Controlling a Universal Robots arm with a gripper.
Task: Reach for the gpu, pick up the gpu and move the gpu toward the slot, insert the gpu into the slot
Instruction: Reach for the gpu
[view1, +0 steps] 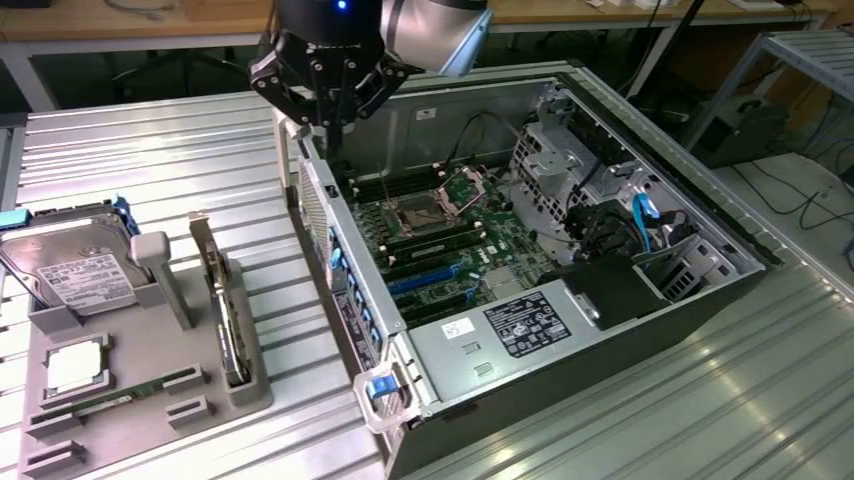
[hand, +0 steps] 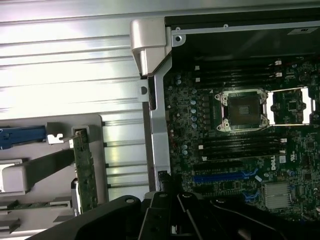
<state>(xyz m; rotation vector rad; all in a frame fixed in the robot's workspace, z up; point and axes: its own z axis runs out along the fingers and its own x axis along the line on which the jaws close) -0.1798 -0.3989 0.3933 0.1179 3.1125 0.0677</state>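
I see tool closed, empty, hovering over case rim. Gpu upright in holder on table, untouched, well apart from tool. Slot vacant. I judge reach barely begun; pick, insert left.

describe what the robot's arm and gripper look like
The arm has a smooth, rounded silver-grey housing. The gripper mounted on it is all black, with a cylindrical body carrying a small blue light near its top. The body branches into angular jointed links that taper toward the tips. In the wrist view those black links show round pivot bolts.
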